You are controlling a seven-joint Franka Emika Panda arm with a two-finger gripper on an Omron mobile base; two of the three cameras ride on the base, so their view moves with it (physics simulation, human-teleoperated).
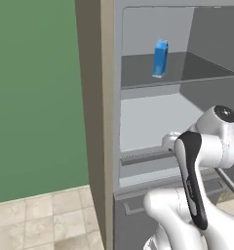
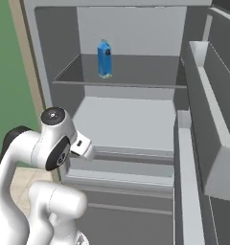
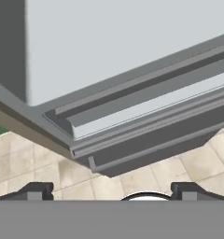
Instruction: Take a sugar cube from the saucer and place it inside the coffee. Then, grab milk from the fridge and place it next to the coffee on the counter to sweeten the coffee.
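One milk (image 1: 160,58) carton, small and blue with a gabled top, stands upright and alone on the upper shelf (image 2: 131,76) inside the fridge (image 1: 143,105), a little toward the left side of that shelf and not far back from its front edge. It touches nothing but the shelf under it, so I judge it can be taken from the front or from the side without pushing other things. Below it there is a second pale shelf with nothing on it, and under that a drawer (image 2: 121,179) with a long front lip. The fridge door (image 2: 203,143) is swung open to the right, and its grey racks stand along the right side of the right base view, which leaves the way into the shelves free. A beige panel (image 1: 92,117) borders the fridge on the left, next to a green wall (image 1: 36,97) and a tiled floor (image 1: 46,219). The gripper (image 3: 112,191) is low in front of the fridge and looks down at the drawer edge and the tiles (its two dark finger tips show far apart at the bottom of the hand view), so the jaws are spread wide and hold nothing. The milk is well above the hand. I judge that the fetching of the milk is just beginning: the arm must rise to the upper shelf and reach in, and a tall narrow carton may tip if a finger strikes it high.
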